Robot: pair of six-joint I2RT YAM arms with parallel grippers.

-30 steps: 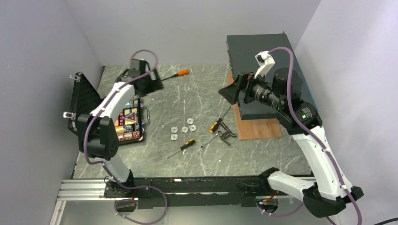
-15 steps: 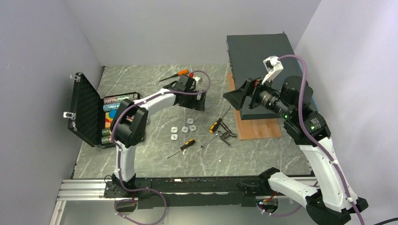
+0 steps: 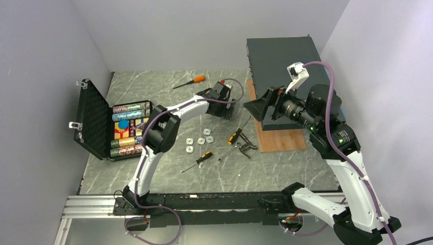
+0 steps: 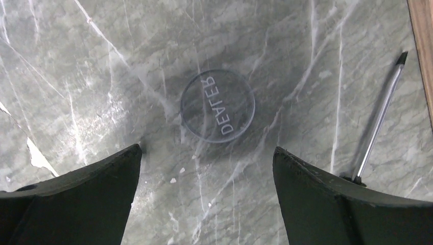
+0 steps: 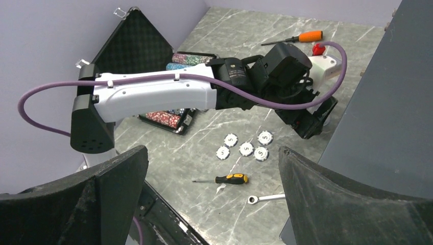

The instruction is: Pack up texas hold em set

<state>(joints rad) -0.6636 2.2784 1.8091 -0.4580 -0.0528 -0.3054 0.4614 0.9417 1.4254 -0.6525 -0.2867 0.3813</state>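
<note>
The left gripper (image 4: 207,153), jaws spread wide and empty, hovers over a clear round dealer button (image 4: 218,105) lying flat on the marble table (image 4: 76,76), centre of its wrist view; a screwdriver shaft (image 4: 380,115) lies at right. The right gripper (image 5: 213,150), likewise wide and empty, hangs raised before the dark box (image 3: 281,56) at upper right of the top view; five white chips (image 3: 200,140) lie loose mid-table; the black case (image 3: 94,120) stands open at far left, rows of coloured chips (image 3: 126,130) inside.

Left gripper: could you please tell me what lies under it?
A clear disc marked DEALER lies flat on the table below the open left gripper, untouched. In the top view the gripper covers it.
</note>
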